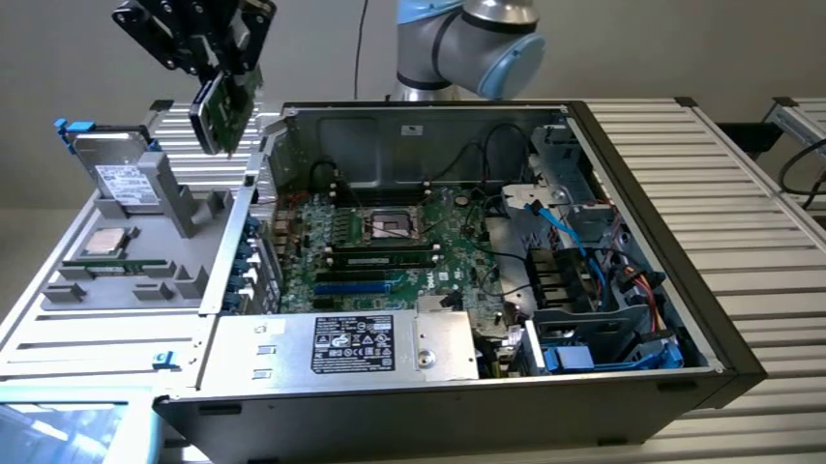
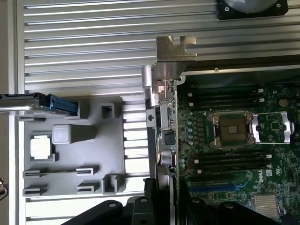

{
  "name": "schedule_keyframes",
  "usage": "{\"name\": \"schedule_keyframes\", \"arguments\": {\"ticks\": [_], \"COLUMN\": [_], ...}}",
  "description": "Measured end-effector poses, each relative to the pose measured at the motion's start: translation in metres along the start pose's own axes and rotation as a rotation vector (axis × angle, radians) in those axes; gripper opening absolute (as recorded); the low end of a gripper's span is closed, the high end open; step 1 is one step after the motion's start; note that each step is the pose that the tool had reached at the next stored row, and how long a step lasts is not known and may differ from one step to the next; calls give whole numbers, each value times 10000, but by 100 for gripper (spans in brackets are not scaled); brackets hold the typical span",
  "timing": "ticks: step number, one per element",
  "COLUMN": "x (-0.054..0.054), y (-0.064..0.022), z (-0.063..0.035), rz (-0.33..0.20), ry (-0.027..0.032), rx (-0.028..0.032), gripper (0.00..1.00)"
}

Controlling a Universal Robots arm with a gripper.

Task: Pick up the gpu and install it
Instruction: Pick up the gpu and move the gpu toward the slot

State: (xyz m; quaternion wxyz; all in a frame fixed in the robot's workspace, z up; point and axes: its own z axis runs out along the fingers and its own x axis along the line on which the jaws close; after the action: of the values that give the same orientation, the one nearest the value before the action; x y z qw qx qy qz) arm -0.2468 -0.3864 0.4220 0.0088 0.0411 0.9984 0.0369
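You get soft, even light from above in the exterior view. The ribbed tabletop (image 1: 761, 193) reads bright and pale, the computer case (image 1: 374, 145) falls into shade along its inner walls, and the hand (image 1: 217, 77) shows nearly black against the light wall. In the wrist view the tabletop slats glare almost white and the silver bracket of the gpu (image 2: 174, 51) shines, while the motherboard (image 2: 276, 154) beside it sits dimmer.
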Motion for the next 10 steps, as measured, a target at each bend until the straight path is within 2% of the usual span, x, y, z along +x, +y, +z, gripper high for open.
{"name": "schedule_keyframes", "arguments": {"ticks": [5,10], "x": [-229,-459], "y": [5,-3], "z": [-18,-16], "rz": [3,2], "ry": [36,40], "rx": [8,9], "gripper": [29,29]}}
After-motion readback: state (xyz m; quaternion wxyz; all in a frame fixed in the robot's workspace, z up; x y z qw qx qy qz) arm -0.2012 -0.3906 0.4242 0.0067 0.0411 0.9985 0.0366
